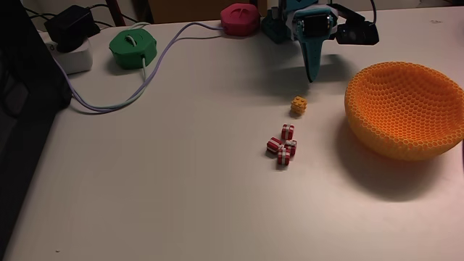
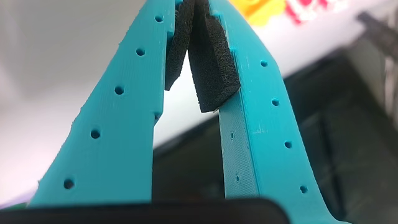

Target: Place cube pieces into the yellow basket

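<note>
Sitting right in fixed view, yellow basket (image 1: pixel 406 109), cube pieces (image 1: pixel 283 145) outside, left of it

The yellow basket (image 1: pixel 406 109) runs off the right edge of the fixed view, and a dark shape at far left is cropped and too dim to identify. In the wrist view, the gripper (image 2: pixel 194 9) tips are cut by the top edge, with blurred yellow (image 2: pixel 261 7) and red-white (image 2: pixel 314 9) patches beyond.
</note>
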Action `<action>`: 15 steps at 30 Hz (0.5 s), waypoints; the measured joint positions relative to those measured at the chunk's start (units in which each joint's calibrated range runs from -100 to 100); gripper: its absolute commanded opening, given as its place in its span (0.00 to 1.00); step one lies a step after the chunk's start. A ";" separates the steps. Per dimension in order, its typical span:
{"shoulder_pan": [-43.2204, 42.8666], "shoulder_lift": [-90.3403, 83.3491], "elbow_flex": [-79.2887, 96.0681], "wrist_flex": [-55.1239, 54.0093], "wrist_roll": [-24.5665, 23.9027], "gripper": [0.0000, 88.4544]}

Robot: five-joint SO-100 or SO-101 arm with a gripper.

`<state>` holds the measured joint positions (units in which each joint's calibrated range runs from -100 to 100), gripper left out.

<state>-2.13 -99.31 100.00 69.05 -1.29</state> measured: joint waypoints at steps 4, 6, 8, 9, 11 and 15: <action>4.35 -0.10 -3.35 0.00 3.42 0.00; 3.97 -0.49 -4.73 0.00 6.40 0.00; 5.80 -0.10 -5.12 0.00 7.23 0.00; 5.42 -0.30 -5.32 0.00 7.37 0.00; 5.42 -0.39 -5.42 0.00 7.77 0.00; 5.71 -0.39 -6.01 0.00 8.01 0.00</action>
<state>3.58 -99.70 93.99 69.05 6.72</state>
